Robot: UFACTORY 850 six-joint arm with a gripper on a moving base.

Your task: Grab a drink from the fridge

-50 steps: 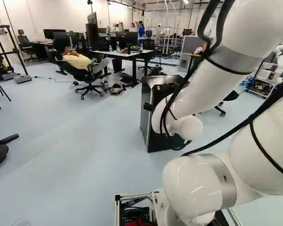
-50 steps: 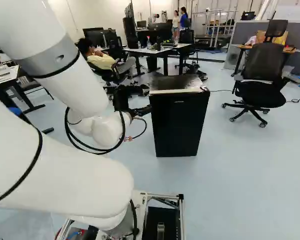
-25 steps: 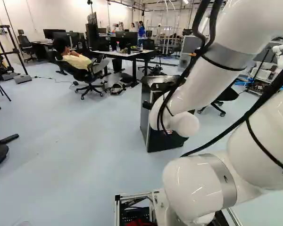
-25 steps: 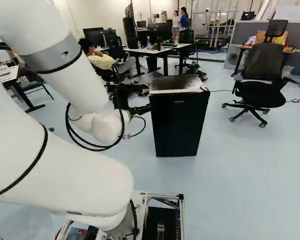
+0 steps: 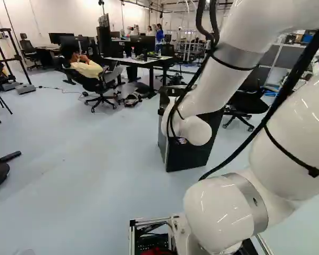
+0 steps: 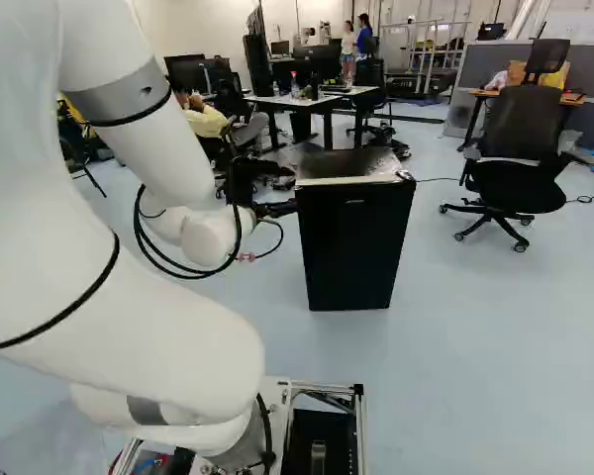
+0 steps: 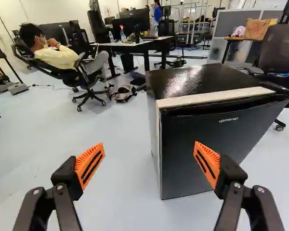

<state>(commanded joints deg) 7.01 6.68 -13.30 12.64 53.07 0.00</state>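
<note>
Fridge ahead of the open pincer, its shut door hiding the inside; ribbed orange pads stand wide apart. In the left base view the arm has swung leftward, baring more door. The top is glossy black. Beyond, a cut-off chair.

a robotics lab sharing its room with an open-plan office: a white robot arm rises over a pale, smooth floor, a desk and monitors stand farther off, and there's a wheeled office chair, a grey partition and a loose cable on the floor.
</note>
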